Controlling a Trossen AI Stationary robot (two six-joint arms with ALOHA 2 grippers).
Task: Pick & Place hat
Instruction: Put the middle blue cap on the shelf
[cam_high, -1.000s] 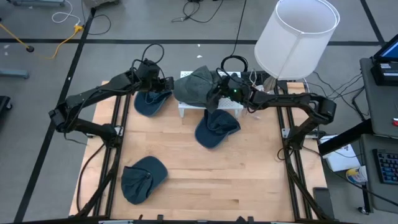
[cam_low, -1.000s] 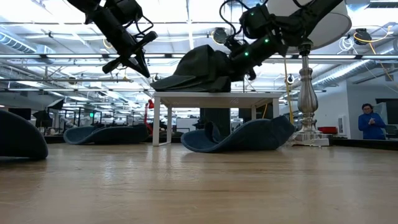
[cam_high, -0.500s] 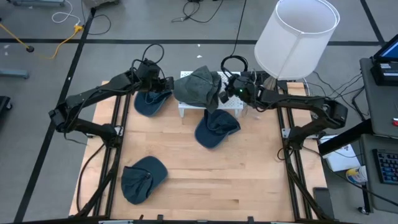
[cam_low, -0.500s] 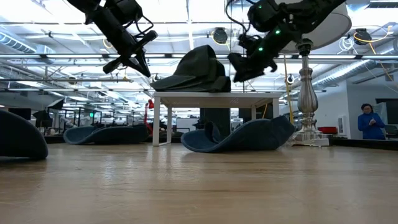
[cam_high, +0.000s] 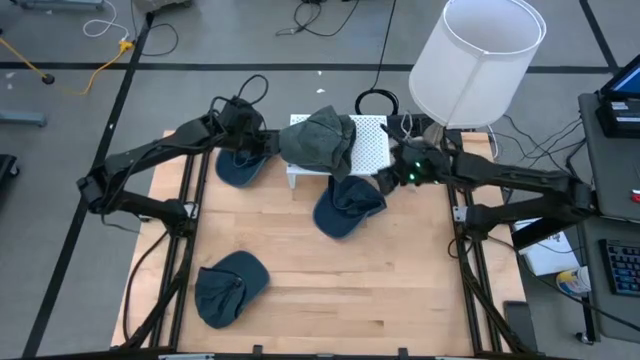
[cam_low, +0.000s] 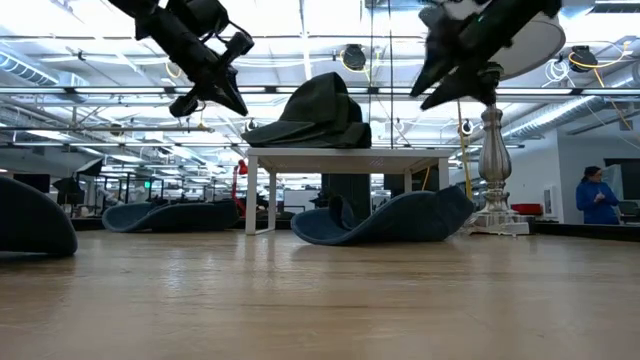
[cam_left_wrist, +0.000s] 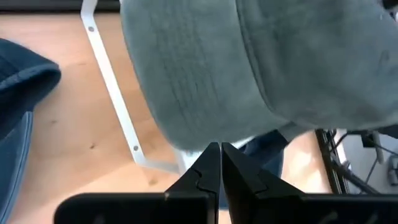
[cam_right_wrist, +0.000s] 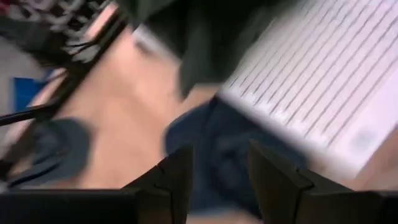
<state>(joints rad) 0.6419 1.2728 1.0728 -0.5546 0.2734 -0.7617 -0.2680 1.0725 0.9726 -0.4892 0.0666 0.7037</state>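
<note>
Right claw (cam_high: 398, 178), fingers apart and empty, hangs beside the white rack (cam_high: 366, 146). Left claw (cam_high: 262, 140) is pinched together. Next grab should probably go low onto the blue hat (cam_high: 346, 208).

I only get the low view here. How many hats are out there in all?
Observer: Four. A grey hat sits on the white rack, and three blue hats lie on the wood.
Operator: Is the right end effector holding anything?
Observer: No. The right end effector is open with nothing between its fingers.
Operator: And the left one?
Observer: The left end effector is shut and empty, pointing at the grey hat's edge.
</note>
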